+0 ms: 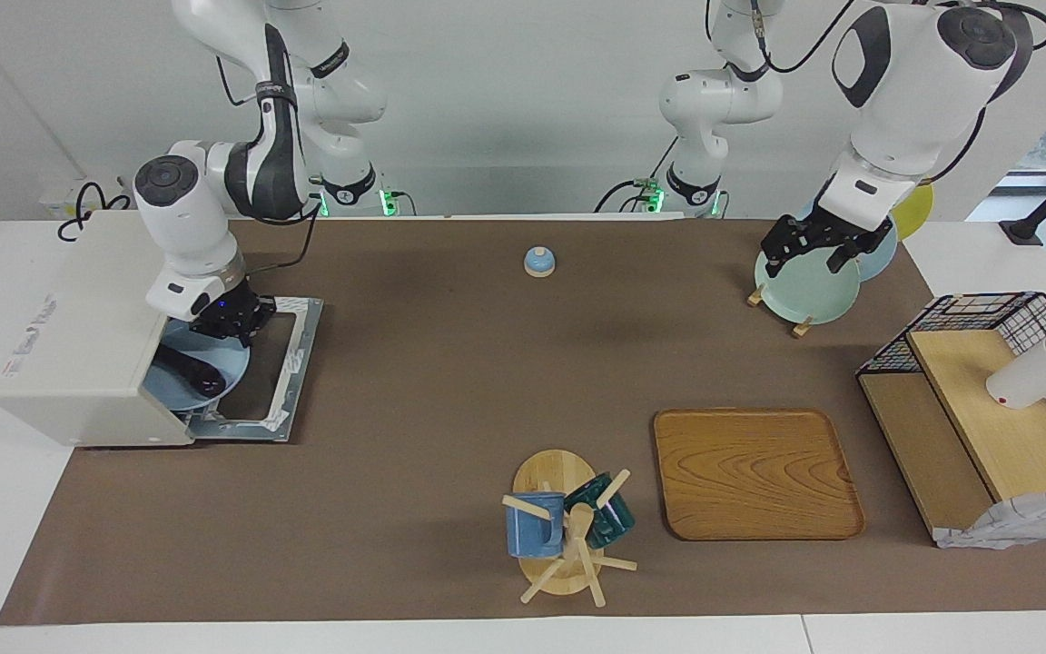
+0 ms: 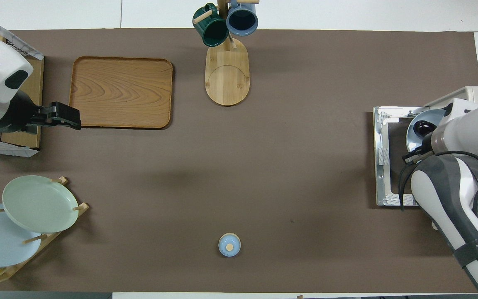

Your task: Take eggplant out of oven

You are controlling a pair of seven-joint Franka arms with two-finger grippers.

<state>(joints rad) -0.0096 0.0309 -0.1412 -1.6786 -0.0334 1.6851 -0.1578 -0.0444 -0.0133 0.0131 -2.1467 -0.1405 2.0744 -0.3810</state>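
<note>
The eggplant (image 1: 191,373) lies on a pale blue plate (image 1: 169,389) that sits partly inside the oven (image 1: 78,336), at its mouth, over the hinge of the lowered oven door (image 1: 282,381); in the overhead view its dark glossy end (image 2: 423,128) shows on the plate (image 2: 413,129) just past the arm. The right end effector (image 1: 231,325) is down at the plate's rim on the side nearer the robots, its fingertips brought together, apparently pinching the plate's edge rather than the eggplant itself, though the contact is too small to be certain. By my reading the task is midway: the door is already down and the plate reaches out of the cavity, but the eggplant is not yet clear of the oven and nothing has been set on the worktop (image 1: 450,381). The left end effector (image 1: 815,243) waits with its fingers spread wide and holding nothing, raised near the wooden tray at its own end of the worktop.
</note>
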